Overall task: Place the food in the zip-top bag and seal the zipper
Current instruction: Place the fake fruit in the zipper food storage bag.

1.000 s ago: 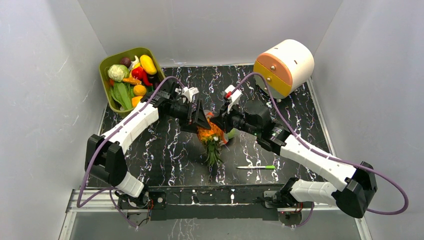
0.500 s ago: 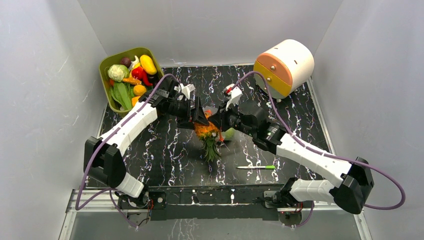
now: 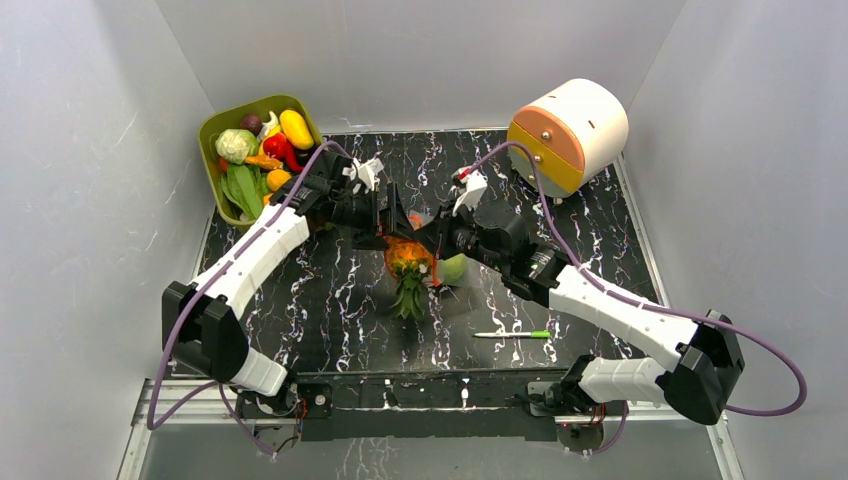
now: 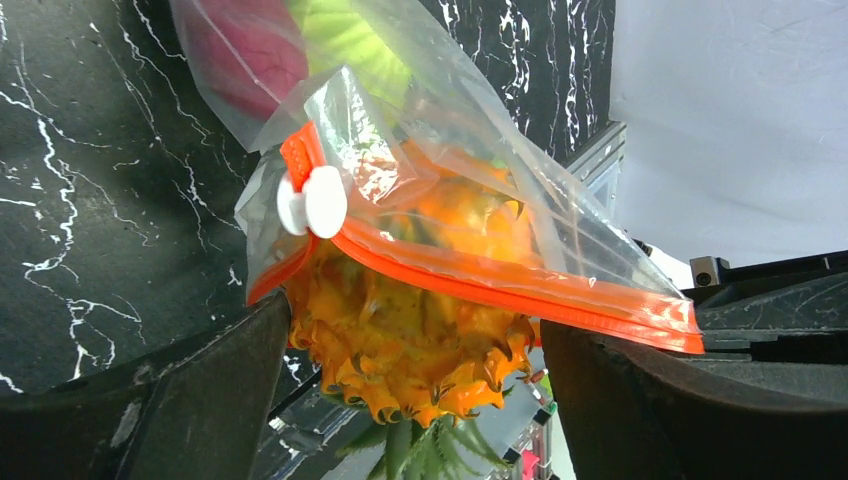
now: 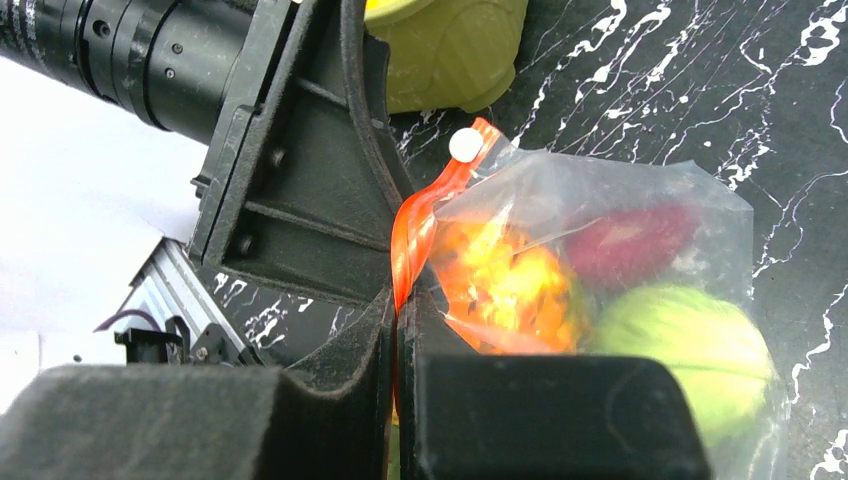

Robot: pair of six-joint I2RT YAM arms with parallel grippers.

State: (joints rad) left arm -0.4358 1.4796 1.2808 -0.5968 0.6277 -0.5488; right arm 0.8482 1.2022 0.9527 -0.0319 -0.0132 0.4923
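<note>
Bag (image 5: 640, 200) at frame centre, zipper (image 4: 500, 285) pinched in closed right gripper (image 5: 400, 330). Pineapple (image 3: 408, 258) wedged in mouth, crown poking toward lower edge. Left gripper (image 4: 415, 330) spread wide astride it, gripping nothing. Free tabletop (image 3: 330, 300) lower left; pen (image 3: 512, 334) lower right.

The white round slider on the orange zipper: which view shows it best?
The left wrist view: the white round slider is large and sharp there. The right wrist view shows the slider small; in the top view it cannot be made out.

Illumination is bright, even and diffuse; shadows are soft. Glare marks the zip-top bag (image 4: 450, 200). Wrist-view foregrounds blur.
</note>
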